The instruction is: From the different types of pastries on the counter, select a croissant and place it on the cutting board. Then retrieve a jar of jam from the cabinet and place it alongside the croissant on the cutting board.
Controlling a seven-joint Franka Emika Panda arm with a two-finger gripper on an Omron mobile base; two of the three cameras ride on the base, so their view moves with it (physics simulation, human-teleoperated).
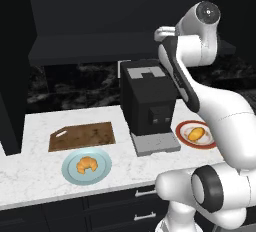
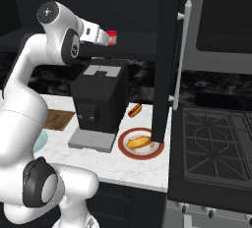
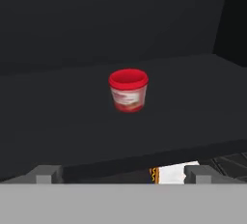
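Note:
The jar of jam [image 3: 128,90], red-lidded with a pale body, stands upright on the dark shelf of the cabinet [image 3: 58,121]. My gripper [image 3: 120,175] is open in front of the shelf edge, short of the jar, fingers wide apart and empty. From the right base view the hand reaches toward the jar [image 2: 111,37] above the coffee machine. The croissant [image 1: 86,164] lies on a round light-blue plate [image 1: 102,172] on the counter [image 1: 30,171]. Just behind it the brown cutting board [image 1: 82,136] lies bare. The oblong pastry [image 1: 196,134] rests on a red-rimmed plate [image 1: 210,143].
A black coffee machine [image 1: 147,103] stands on the counter between the board and the red-rimmed plate [image 2: 123,146], under my arm. A hot dog [image 2: 135,109] lies behind that plate. A dark vertical panel [image 2: 165,60] hangs at the counter's right end, next to the stove [image 2: 216,143].

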